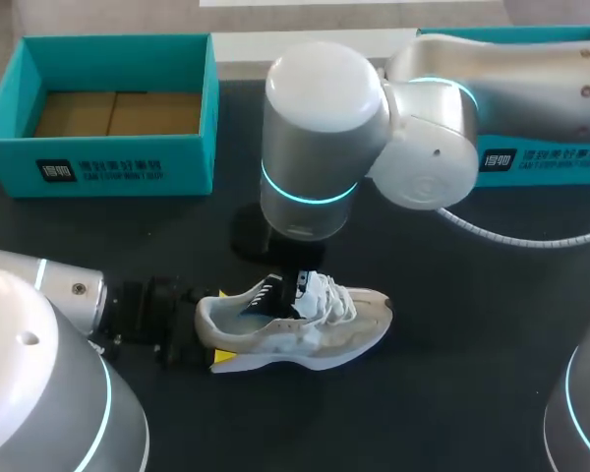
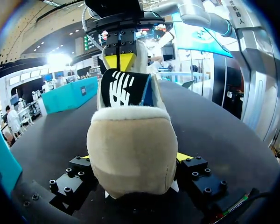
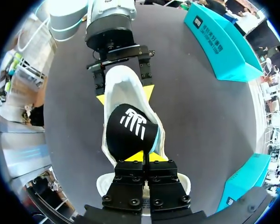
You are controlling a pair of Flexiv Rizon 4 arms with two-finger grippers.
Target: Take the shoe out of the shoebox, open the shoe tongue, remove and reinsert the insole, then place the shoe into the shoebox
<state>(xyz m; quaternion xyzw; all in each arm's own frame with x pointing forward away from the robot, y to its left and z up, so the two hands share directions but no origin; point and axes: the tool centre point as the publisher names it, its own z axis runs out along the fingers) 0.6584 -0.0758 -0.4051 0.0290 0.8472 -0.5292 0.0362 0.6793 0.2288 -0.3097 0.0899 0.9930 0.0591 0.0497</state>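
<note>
While the pale shoe (image 1: 315, 329) stands on the dark bench (image 1: 472, 393), well apart from the open teal shoebox (image 1: 108, 162) with white print on its wall, the left end effector (image 3: 125, 94) clamps its heel from both sides. The right end effector (image 3: 143, 156) is clenched on the black insole (image 3: 130, 130), which bears a white logo.

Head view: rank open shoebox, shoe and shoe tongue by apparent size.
1. open shoebox, clearly largest
2. shoe
3. shoe tongue, smallest, only partly visible
</note>
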